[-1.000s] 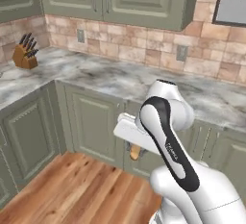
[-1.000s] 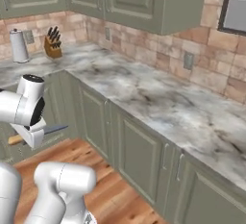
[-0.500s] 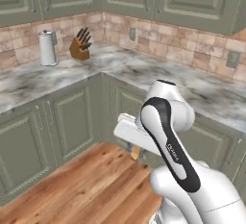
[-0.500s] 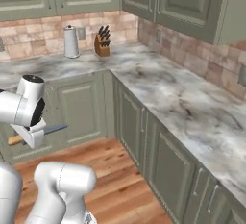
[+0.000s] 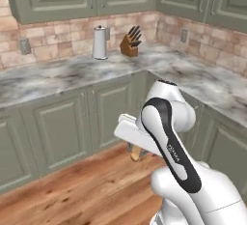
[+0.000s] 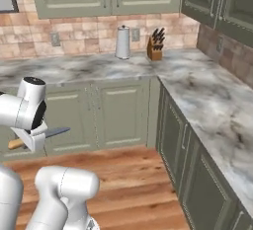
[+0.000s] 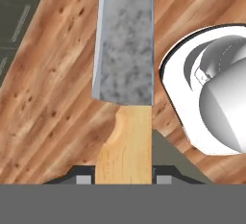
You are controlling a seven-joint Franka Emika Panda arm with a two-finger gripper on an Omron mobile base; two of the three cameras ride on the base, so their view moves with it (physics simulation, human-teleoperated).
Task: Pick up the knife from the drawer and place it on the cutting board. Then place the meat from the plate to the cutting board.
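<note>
Swinging round with the base, both base views now face the corner counter's knife block (camera motion only), while the gripper stays clamped on the knife handle, carried above the wooden floor toward a cutting board not yet visible.

One knife at frame centre; one knife block and one paper towel roll at the upper middle, on one marble counter.
</note>
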